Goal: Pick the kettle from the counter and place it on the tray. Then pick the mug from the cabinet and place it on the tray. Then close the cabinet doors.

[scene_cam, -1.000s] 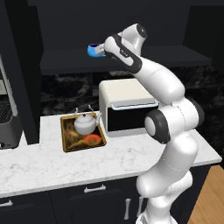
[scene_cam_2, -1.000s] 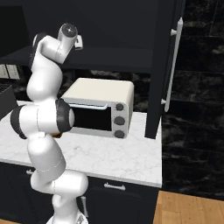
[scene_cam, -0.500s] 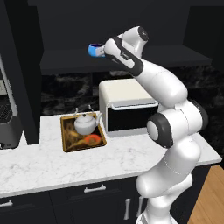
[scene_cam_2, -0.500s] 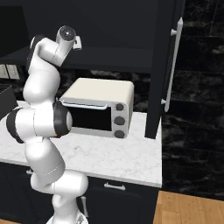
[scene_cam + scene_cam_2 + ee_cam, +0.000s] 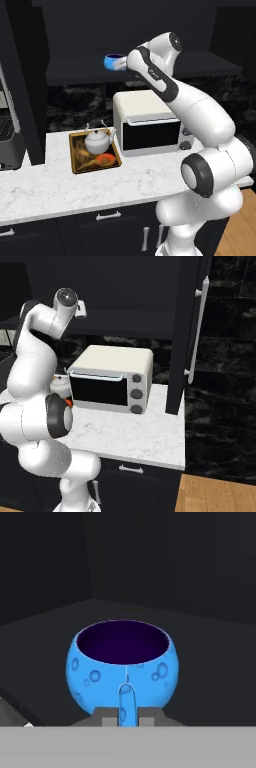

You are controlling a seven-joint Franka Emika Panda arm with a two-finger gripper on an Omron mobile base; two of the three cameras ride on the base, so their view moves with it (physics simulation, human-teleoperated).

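Since a second ago: arm moves visibly in both base views; the jaws are pinched on the mug handle. That reads as grasp made, so the mug leg of the task moves from reach to lift-out. Not lifted yet as far as I can tell: the mug looks level with the cabinet shelf, though it has moved a little right and towards the camera with the gripper.

Left to right, left base view:
- Tray on the counter, left of the toaster oven. Kettle sits on it, upright, spout right, next to the orange spot. First leg looks done.
- Mug at the shelf's front edge, above and just right of the tray, directly left of the gripper.
- Arm reaches up and left from lower right.

Hand view: mug is bright blue, rounded, with darker blue bubble marks, dark purple inside, upright, rim level. Its thin handle faces the camera and stands between the two fingertips, which sit close on either side of it. Grip is on the handle only, so I'd expect the mug may swing on the way down.

Right base view: door at right stands open, bar handle facing out. Closing not started.
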